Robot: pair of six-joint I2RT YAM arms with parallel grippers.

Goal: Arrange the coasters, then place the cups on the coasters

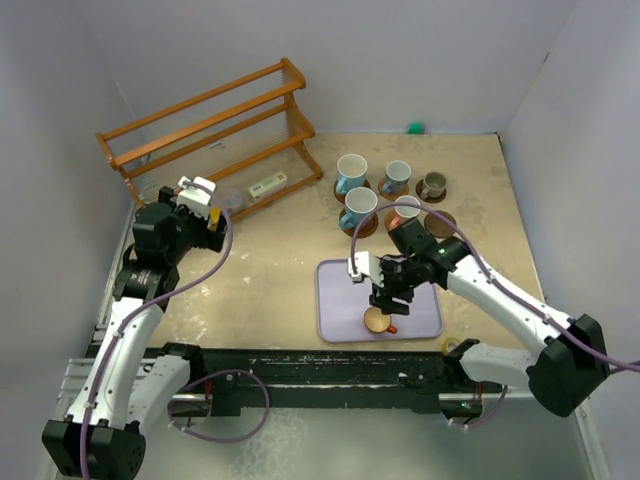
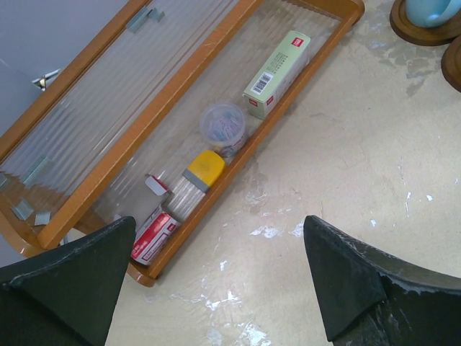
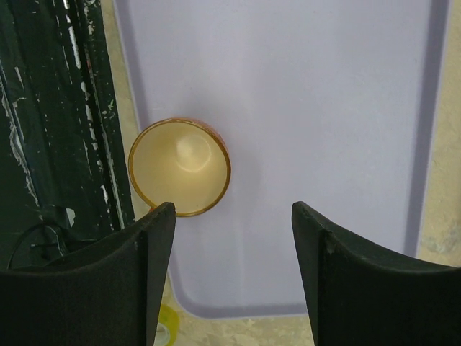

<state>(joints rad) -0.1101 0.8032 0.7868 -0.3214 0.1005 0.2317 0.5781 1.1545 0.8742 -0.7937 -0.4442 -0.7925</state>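
Observation:
An orange cup (image 1: 378, 320) stands upright on the lavender tray (image 1: 420, 320), near its front edge. My right gripper (image 1: 386, 298) hangs just above it, open. In the right wrist view the cup (image 3: 180, 167) lies ahead of the left fingertip (image 3: 155, 231), not between the fingers, and my right gripper (image 3: 234, 216) is empty. At the back right, three white-and-blue cups (image 1: 351, 172), a grey-olive cup (image 1: 432, 185) and a smaller salmon-orange cup (image 1: 405, 211) stand on brown coasters (image 1: 364, 227). One bare coaster (image 1: 443, 222) shows beside the right arm. My left gripper (image 2: 220, 223) is open over bare table by the rack.
A wooden rack (image 1: 215, 130) stands at the back left; its bottom shelf (image 2: 216, 137) holds small boxes and a clip jar. A yellow tape roll (image 1: 450, 345) lies beside the tray's front right corner. The black rail (image 3: 65, 130) runs along the near edge. A small green object (image 1: 415, 127) lies at the back wall.

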